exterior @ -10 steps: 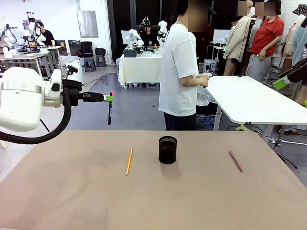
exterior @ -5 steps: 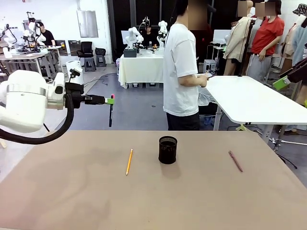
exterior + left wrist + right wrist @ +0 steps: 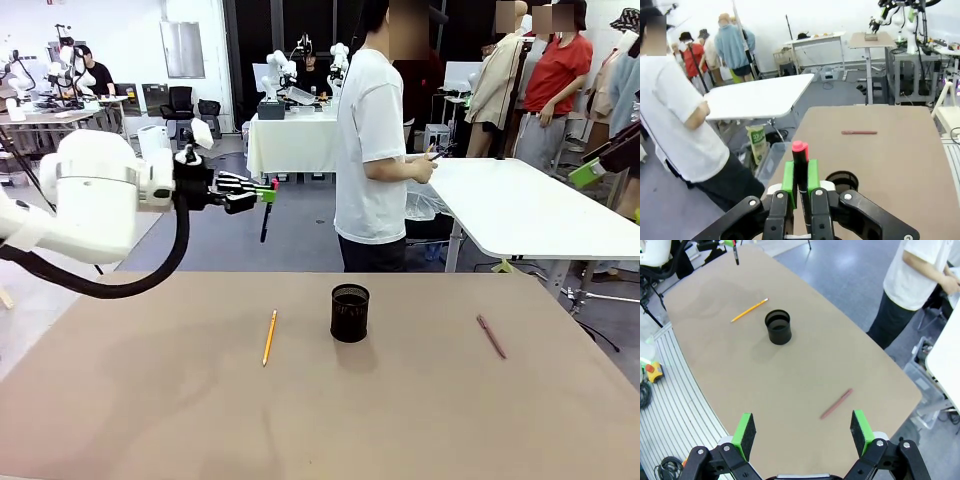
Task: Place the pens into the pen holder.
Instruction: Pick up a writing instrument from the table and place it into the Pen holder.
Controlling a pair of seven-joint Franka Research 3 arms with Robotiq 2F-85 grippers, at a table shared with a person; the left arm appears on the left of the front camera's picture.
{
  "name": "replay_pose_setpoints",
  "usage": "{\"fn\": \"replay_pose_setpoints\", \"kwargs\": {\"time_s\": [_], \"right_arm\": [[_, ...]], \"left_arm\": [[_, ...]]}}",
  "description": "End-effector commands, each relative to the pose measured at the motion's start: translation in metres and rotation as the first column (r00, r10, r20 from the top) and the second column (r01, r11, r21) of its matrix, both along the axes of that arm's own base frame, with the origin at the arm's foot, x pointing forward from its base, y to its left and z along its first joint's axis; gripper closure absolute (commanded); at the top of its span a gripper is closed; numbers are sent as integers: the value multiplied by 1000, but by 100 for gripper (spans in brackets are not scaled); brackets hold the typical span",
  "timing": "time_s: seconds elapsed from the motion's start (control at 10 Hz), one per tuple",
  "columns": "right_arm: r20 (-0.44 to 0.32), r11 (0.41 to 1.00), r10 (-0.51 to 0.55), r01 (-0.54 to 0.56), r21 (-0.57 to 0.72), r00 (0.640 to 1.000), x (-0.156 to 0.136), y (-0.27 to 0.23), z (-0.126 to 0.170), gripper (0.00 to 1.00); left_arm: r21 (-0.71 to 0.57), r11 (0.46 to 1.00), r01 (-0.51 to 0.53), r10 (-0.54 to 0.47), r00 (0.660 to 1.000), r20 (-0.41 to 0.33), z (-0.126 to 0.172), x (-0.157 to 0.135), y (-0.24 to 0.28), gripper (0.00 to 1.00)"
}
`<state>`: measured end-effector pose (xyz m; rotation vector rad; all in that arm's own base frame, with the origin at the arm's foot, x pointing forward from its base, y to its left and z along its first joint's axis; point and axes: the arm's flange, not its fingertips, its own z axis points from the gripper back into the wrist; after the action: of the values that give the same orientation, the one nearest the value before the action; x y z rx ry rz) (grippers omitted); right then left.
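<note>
The left gripper [image 3: 262, 196] is clamped on the black pen [image 3: 265, 218], held pink end up and high in the air, over the table. The right gripper [image 3: 802, 432] hovers with its jaws wide apart. The yellow pencil [image 3: 269, 337] lies just left of the pen holder [image 3: 350, 313], and the maroon pen [image 3: 491, 336] lies well to its right.
</note>
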<state>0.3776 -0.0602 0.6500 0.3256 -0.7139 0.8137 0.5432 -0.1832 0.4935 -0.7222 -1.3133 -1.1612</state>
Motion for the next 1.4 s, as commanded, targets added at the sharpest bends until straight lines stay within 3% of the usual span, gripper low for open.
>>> {"fn": "replay_pose_setpoints", "kwargs": {"time_s": [0.0,0.4,0.7,1.3], "right_arm": [[4,1000,3,-3,2,1000,0,0,1,0],[4,1000,3,-3,2,1000,0,0,1,0],[4,1000,3,-3,2,1000,0,0,1,0],[4,1000,3,-3,2,1000,0,0,1,0]], "left_arm": [[-62,998,2,0,999,45,-4,3,1,100],[-136,989,57,-57,998,0,0,2,2,100],[-105,991,80,-84,996,-36,10,-5,21,100],[-89,996,5,-8,999,-37,26,-32,89,100]]}}
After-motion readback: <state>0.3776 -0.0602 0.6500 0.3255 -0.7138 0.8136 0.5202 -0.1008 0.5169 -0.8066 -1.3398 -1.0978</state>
